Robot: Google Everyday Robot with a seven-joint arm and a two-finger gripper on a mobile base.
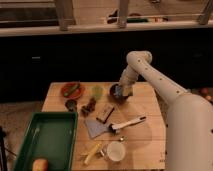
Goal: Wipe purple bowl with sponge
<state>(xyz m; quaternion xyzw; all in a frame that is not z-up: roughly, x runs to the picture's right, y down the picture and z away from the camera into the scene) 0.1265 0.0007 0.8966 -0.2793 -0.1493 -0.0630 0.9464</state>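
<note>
camera view: the gripper is above the purple bowl at the far edge of the wooden bench, at 3 o'clock from the small green cup; whether its jaws are wide or narrow cannot be told. a blue-grey patch at the bowl is likely the sponge.

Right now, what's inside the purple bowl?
The hand is above the purple bowl, a blue-grey patch at it, likely the sponge. The hand covers the bowl's inside.
</note>
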